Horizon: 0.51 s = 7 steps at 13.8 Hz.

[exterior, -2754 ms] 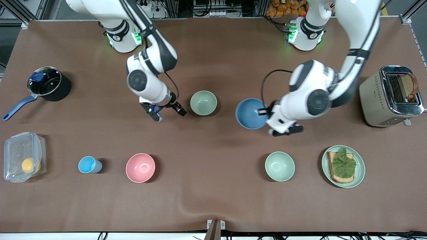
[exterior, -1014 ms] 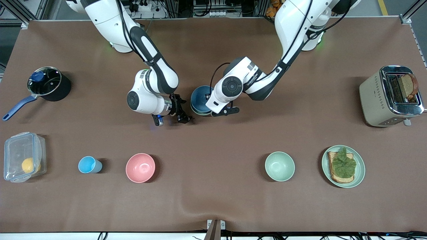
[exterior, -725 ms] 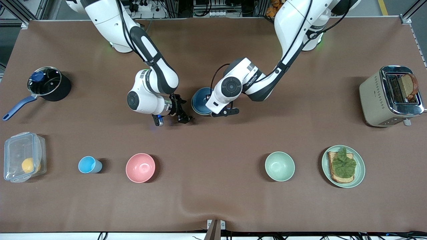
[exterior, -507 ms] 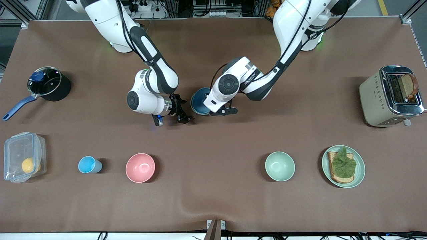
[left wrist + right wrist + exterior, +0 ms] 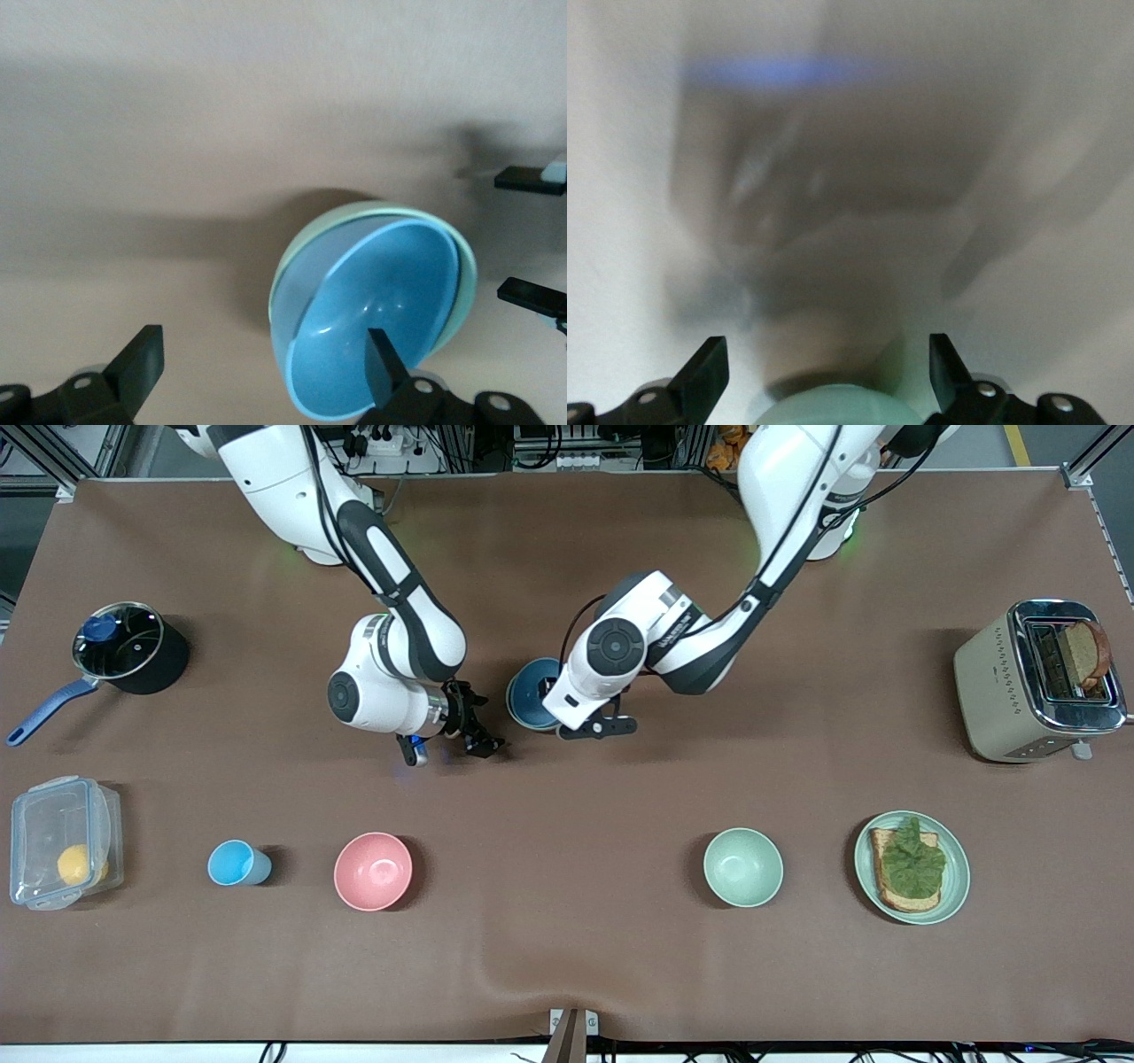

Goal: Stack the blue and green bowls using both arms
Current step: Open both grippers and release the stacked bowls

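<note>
The blue bowl point(image 5: 530, 693) point(image 5: 394, 305) sits nested, slightly tilted, inside the green bowl point(image 5: 306, 283) at mid-table; in the front view the green bowl is almost wholly covered. My left gripper point(image 5: 594, 728) point(image 5: 263, 363) hovers open just over them, one finger above the blue bowl's inside and the other outside both rims, gripping nothing. My right gripper point(image 5: 478, 724) point(image 5: 826, 359) is open beside the stack, toward the right arm's end. The green bowl's outer wall point(image 5: 833, 409) shows between its fingers. Its fingertips point(image 5: 530, 179) also appear in the left wrist view.
A lidded pot point(image 5: 124, 646) and a clear box point(image 5: 35, 815) stand at the right arm's end. A blue cup point(image 5: 235, 863), pink bowl point(image 5: 373, 871), pale mint bowl point(image 5: 742, 866) and a plate point(image 5: 959, 886) with toast lie nearer the camera. A toaster point(image 5: 997, 682) stands at the left arm's end.
The left arm carried the blue bowl over into the green bowl, then its gripper opened and let go. The right arm has backed off slightly from the stack.
</note>
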Motion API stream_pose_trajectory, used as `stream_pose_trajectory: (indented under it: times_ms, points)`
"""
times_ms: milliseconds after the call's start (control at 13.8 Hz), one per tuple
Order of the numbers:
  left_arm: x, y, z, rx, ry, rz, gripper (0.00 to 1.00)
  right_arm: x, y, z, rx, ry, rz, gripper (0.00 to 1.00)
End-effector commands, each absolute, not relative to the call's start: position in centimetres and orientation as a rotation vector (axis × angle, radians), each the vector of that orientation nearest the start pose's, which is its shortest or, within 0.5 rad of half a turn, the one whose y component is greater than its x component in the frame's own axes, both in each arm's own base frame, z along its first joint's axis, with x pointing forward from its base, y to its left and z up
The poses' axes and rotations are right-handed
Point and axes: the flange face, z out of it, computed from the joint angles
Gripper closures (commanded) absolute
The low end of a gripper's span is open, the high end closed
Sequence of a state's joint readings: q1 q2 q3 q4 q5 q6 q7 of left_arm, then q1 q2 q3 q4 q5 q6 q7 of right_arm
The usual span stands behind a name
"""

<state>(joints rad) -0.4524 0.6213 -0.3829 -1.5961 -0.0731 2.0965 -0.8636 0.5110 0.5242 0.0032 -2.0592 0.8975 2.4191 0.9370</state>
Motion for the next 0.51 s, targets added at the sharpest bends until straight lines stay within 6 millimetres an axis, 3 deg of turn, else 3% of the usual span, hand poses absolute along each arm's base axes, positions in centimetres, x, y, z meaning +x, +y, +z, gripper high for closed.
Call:
stream_pose_trajectory:
  times_ms: [0,145,290,435]
  points:
    - [50.3,-45.9,32.5,-3.229,-0.224,0.363,0.00,51.0,25.0,17.3,-2.357,1.450,0.681,0.00]
    - [52.1,-43.6,34.6,-3.223,-0.257,0.300,0.00,51.7,22.3,19.4,-2.419,1.413,0.741,0.00]
    - [54.6,-39.6,36.9,-3.205,-0.323,0.235,0.00,52.5,19.1,21.2,-2.494,1.383,0.805,0.00]
    - [56.3,-36.9,37.5,-3.165,-0.344,0.166,0.00,53.5,17.0,22.9,-2.663,1.309,0.769,0.00]
